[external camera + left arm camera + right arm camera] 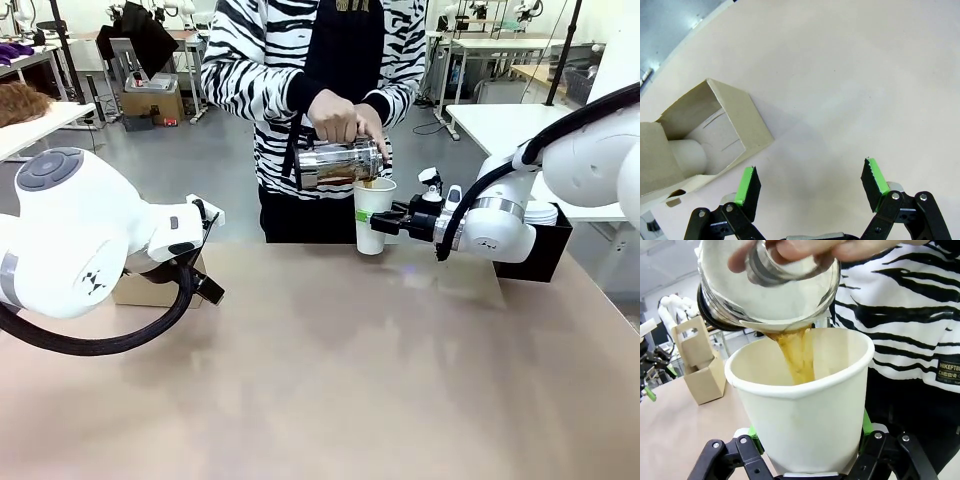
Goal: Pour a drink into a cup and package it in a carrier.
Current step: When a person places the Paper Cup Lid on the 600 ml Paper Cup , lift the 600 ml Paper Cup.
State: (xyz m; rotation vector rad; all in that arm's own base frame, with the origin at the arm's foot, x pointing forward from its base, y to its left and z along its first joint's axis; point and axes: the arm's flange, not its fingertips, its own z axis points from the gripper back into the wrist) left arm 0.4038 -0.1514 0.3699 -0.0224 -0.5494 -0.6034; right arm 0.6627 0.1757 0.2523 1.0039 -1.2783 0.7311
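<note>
At the 12 o'clock edge of the tabletop (320, 380), your right hand (382, 222) pinches the tall, tapered white paper cup (377, 195) from its 3 o'clock side, with green pads pressed on either flank of the wall. You cannot tell from the front view whether the cup's base rests on the surface or hangs just above it. At the cup's 12 o'clock, the person's hands (340, 115) tip a clear glass pitcher (338, 163) over the rim, and a stream of reddish-brown drink (797, 357) runs into the cup. So the pour is under way, not finished. The level inside is hidden below the rim, so you cannot tell how full the cup is.

The packaging half is not yet begun. The small brown cardboard carrier (702, 375) with its upright centre handle stands at about 9 o'clock on the tabletop, well apart from the cup. Your left hand (811, 182) hangs just beside it, fingers spread wide with nothing between them. The carrier lies at that hand's 10 o'clock in the left wrist view.

What is left, as I judge it, is to let the pour end, carry the filled cup across to 9 o'clock without tilting it, and seat it upright in one of the carrier's holes.
</note>
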